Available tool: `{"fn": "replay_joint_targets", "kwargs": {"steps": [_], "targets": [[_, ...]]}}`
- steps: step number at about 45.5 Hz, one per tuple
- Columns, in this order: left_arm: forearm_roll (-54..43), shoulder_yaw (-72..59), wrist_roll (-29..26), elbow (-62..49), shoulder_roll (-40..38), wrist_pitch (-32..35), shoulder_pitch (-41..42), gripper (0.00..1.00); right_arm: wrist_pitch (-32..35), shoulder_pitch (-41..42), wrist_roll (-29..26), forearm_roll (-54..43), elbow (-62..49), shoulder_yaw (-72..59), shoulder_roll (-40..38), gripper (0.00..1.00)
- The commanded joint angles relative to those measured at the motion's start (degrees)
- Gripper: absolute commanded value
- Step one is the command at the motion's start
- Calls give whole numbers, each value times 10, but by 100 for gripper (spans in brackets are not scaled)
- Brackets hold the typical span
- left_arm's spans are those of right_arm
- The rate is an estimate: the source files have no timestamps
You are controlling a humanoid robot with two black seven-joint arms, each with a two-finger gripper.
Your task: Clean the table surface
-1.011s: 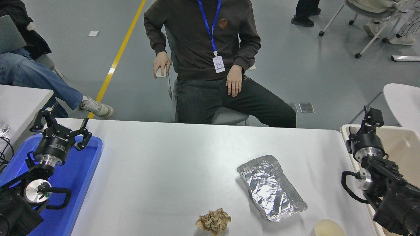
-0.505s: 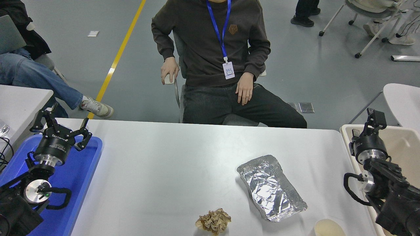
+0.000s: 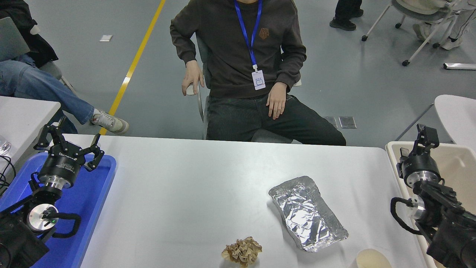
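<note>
The table surface (image 3: pixel 193 186) is a wide matte white top that fills the lower half of the view. On it lie a crumpled sheet of silver foil (image 3: pixel 306 212) right of centre and a crumpled wad of brown paper (image 3: pixel 242 251) at the near edge. My right gripper (image 3: pixel 424 139) hangs past the table's right end, over a beige bin (image 3: pixel 459 167), with nothing visible in it. My left gripper (image 3: pixel 70 139) is open and empty, parked over a blue tray (image 3: pixel 95 193) at the table's left end.
A pale paper cup (image 3: pixel 372 259) stands at the near right corner. A person (image 3: pixel 241 67) sits at the far side, hands off the table. A smaller white table (image 3: pixel 26 111) stands at the left and another (image 3: pixel 457 115) at the right.
My right gripper has drifted slightly right and down over the beige bin. The seated person has shifted to the right. The foil, paper wad and cup have not moved.
</note>
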Motion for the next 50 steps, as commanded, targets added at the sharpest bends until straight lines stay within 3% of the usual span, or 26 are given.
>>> {"fn": "replay_joint_targets", "kwargs": {"steps": [1,22,38,50], "targets": [[0,0,0,0,0,0,0,100,2,2,0,0,-14,-2,-2,98],[0,0,0,0,0,0,0,100,5,7,0,-9,0,-17,-30,98],[0,0,0,-1,0,0,0,100,9,82,0,-21,70,-252,-158,98],[0,0,0,-1,0,0,0,100,47,182,0,-175,104,-472,-233,98]]}}
